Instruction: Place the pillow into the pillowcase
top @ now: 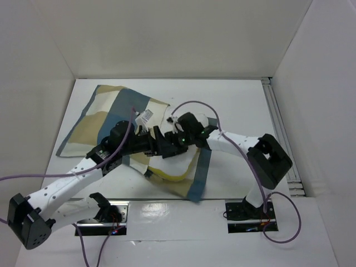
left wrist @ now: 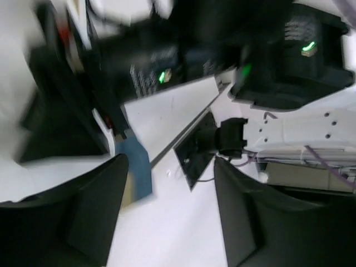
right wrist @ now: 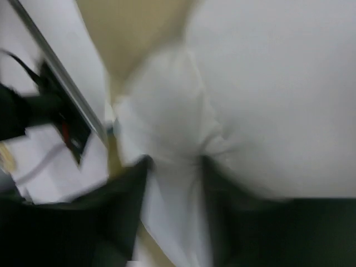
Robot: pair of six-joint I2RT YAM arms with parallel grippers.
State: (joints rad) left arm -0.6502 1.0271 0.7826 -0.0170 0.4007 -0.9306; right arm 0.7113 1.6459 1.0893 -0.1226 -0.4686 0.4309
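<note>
- Top view: shows the pillowcase (top: 103,117) spread over the far-left part of the worktop (top: 239,105), with its mouth turned toward the near right.
- Finds the pillow (top: 169,166) partly inside that mouth, with a white corner and yellow band exposed near the centre, beside a blue hem.
- Puts the left arm (top: 67,186) and the right arm (top: 233,142) nose to nose over that opening, crowded close together.
- Left wrist view: catches the left gripper (left wrist: 169,186) with fingers well apart and nothing between them, only a pale surface below and a blue scrap of pillowcase just left of the gap. Too blurred for finer detail.
- Right wrist view: has the right gripper (right wrist: 173,169) about half open over a bunched fold of the white pillow, with tan pillowcase cloth beyond. Also blurred.
- Reads as mid-stuffing, judging by the exposed corner.
- To do the step well: close the left gripper on the upper hem of the pillowcase alone, not on pillow cloth, and lift to hold the mouth open.
- Then push the pillow far and left toward the closed end in short strokes, pinching near the corner rather than mid-panel.
- Watch for the thin case sliding along the worktop with the pillow; pull back on the hem against each push.
- Mind the crowded wrists; leave room between them during the stroke.
</note>
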